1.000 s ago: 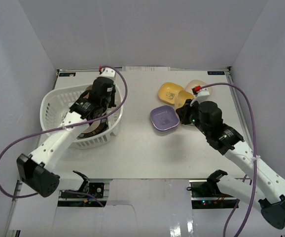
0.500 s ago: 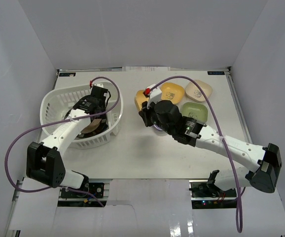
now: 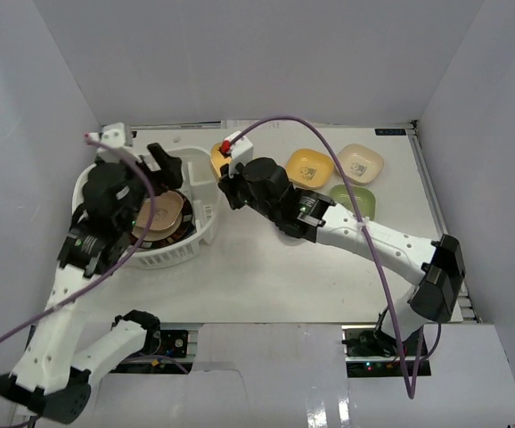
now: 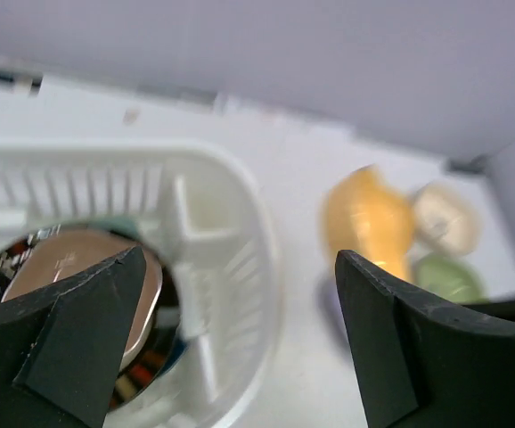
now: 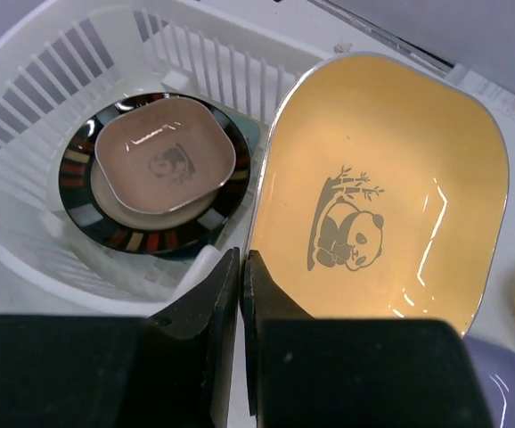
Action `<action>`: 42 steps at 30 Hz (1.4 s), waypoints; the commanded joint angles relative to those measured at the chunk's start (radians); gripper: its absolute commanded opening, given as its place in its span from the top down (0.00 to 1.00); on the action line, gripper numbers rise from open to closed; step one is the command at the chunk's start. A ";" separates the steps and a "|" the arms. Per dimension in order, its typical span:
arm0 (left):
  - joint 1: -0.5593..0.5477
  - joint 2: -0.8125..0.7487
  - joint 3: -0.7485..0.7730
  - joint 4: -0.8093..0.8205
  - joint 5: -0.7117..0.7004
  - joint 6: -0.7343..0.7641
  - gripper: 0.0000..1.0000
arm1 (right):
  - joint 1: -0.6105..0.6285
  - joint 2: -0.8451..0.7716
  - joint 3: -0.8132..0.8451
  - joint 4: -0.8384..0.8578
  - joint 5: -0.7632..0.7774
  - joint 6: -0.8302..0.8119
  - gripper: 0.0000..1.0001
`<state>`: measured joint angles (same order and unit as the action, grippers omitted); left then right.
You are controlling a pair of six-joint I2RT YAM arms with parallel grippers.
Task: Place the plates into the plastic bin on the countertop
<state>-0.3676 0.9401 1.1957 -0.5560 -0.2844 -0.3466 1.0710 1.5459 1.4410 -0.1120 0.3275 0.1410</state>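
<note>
Two robot arms reach over a white tabletop (image 3: 266, 267) walled by pale panels. Largest on it is the plastic bin (image 5: 26, 125), a white slotted basket. Inside the bin lies a dark-rimmed round plate (image 5: 142, 239) with a brown dish (image 5: 164, 160) stacked on it. Something paler shows between them, too little to name. Held up at the bin's right rim is an orange dish (image 5: 382, 196) with a panda print. The right end effector (image 5: 241, 260) has its jaws closed tight on the dish's edge. Above the bin hangs the left end effector (image 4: 240, 259), jaws spread wide and holding nothing. Well right of the bin sit a yellow dish (image 3: 311, 167), a cream dish (image 3: 361, 163) and a green dish (image 3: 354, 201).

The step in hand appears to be carrying the orange dish to the bin. Next it likely needs moving over the bin's opening, lowering toward the stack, then releasing, with the left end effector kept out of its path. A purple dish (image 5: 507, 388) nearer the bin is mostly hidden under the right arm, and the left wrist view is blurred.
</note>
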 commanded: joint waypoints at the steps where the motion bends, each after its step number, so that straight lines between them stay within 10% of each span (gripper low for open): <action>1: 0.004 -0.167 0.087 0.094 0.068 -0.043 0.02 | 0.009 0.077 0.149 0.058 -0.037 -0.101 0.92; 13: 0.004 -0.377 0.085 0.148 0.338 -0.091 0.02 | 0.038 0.661 0.824 -0.051 -0.364 -0.303 0.92; 25: 0.002 -0.363 0.045 0.148 0.395 -0.123 0.02 | 0.122 0.876 0.871 0.143 -0.349 -0.495 0.90; 34: 0.004 -0.311 0.085 0.145 0.422 -0.150 0.02 | 0.112 0.734 0.676 0.233 -0.265 -0.474 0.46; 42: 0.004 -0.198 0.102 0.162 0.548 -0.215 0.02 | 0.054 0.221 0.120 0.480 -0.265 -0.339 0.53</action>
<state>-0.3676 0.6807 1.2804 -0.4061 0.1658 -0.5220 1.1584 2.0274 1.6783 0.1623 0.0410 -0.2779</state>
